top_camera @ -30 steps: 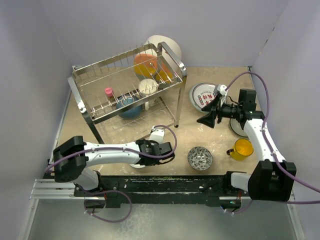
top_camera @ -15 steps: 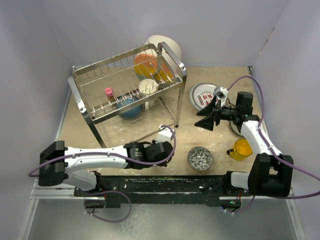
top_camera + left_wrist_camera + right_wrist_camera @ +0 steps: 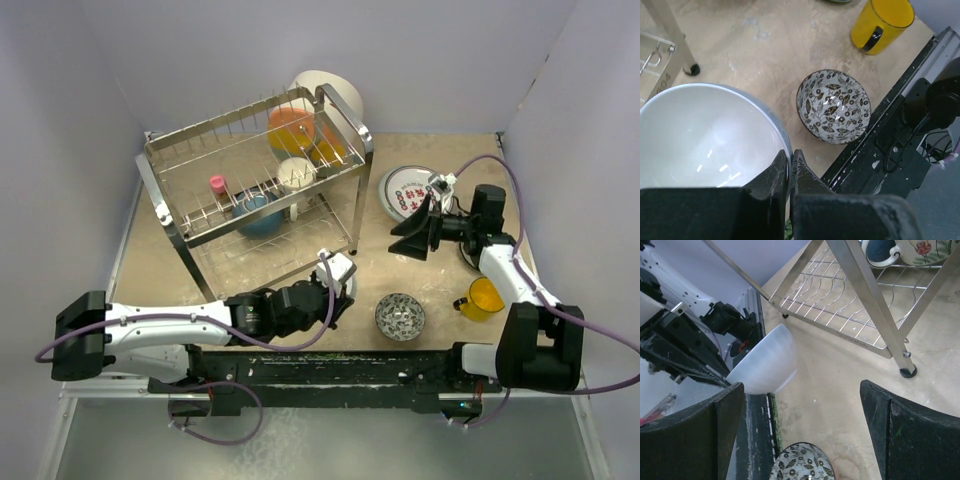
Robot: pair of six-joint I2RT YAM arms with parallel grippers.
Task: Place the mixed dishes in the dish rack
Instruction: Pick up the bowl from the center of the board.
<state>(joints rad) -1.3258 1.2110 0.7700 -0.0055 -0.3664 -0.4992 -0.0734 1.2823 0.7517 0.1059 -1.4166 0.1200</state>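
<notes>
- The left gripper (image 3: 789, 169) is clenched on the white bowl (image 3: 705, 135), with the bowl's rim pinched between its two fingers.
- In the right wrist view the white bowl hangs tilted on that grip, with its mouth turned toward the left arm. Whether it touches the table (image 3: 440, 150) cannot be told.
- Seen from above, the bowl is outside the dish rack (image 3: 250, 180), just at 6 o'clock of the rack's near right leg.
- The small patterned bowl (image 3: 400, 316) sits upright on the table at 4 o'clock of the left gripper, close to it but apart.
- The yellow cup (image 3: 485, 297) stands farther out at 3 o'clock, beyond the patterned bowl.
- The right gripper (image 3: 415, 235) is released. Its jaws are spread wide with nothing between them, and they point toward the rack.
- The red-lettered plate (image 3: 403, 190) lies flat on the table just at 12 o'clock of the right gripper.
- The yellow cup is at 4 o'clock of the right gripper, well apart from it.
- The rack holds the orange dishes (image 3: 290, 128) near its far right corner, a pink piece (image 3: 217, 184) toward the left and a dark blue bowl (image 3: 258, 213) near the middle.
</notes>
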